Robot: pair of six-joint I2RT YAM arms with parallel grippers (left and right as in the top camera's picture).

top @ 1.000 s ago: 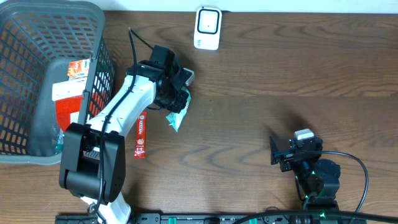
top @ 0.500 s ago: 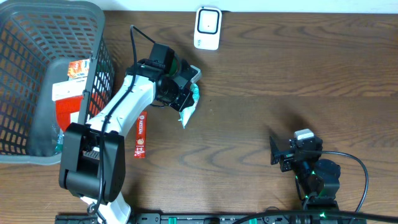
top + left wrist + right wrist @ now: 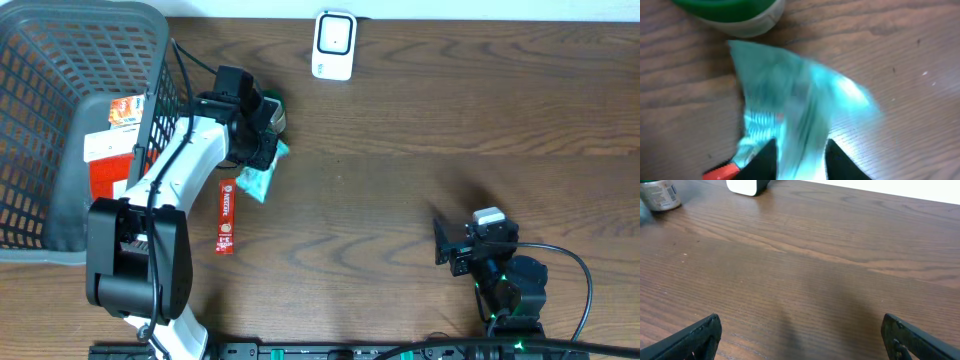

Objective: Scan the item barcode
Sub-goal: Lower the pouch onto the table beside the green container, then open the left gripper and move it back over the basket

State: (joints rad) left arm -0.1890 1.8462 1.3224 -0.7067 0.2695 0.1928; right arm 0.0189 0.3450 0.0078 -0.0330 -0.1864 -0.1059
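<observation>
A teal foil packet lies low over the table beside a red coffee stick. In the left wrist view the packet is blurred and runs down between the two dark fingers. My left gripper is right over it, jaws parted around the packet, with no firm pinch showing. The white barcode scanner stands at the table's far edge, and shows again as the scanner in the right wrist view. My right gripper rests wide open at the near right with nothing in it.
A grey wire basket holding red and white packages fills the left side. A small jar with a green lid stands just beyond the left gripper. The red coffee stick's end peeks in beside the left finger.
The left arm has swung back to the left, carrying the teal packet from mid-table to beside the red stick. Its jaws have parted. The right arm has not moved.
</observation>
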